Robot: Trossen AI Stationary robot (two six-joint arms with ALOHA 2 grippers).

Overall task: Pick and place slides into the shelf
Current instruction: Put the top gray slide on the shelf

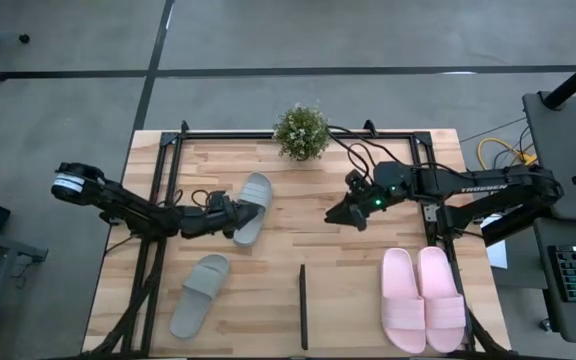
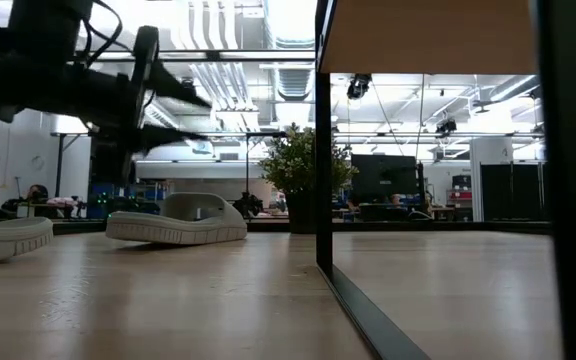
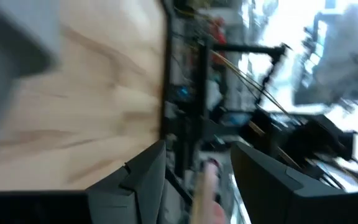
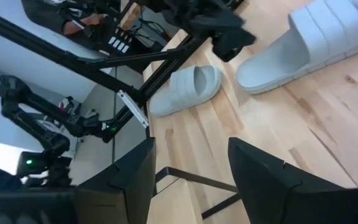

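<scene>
On the left I see my left gripper with its fingers parted on nothing, above the upper grey-green slide, whose long axis runs front to back with a slight tilt. The other grey-green slide lies nearer the front. A thin black strip divides the table. My right gripper hovers mid-table, fingers apart and empty, below the potted plant. The pink pair lies side by side at front right, lengthwise front to back.

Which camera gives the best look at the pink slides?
The high view: both pink slides lie side by side, fully visible near the table's front right. The low view and both wrist views show none of them.
</scene>
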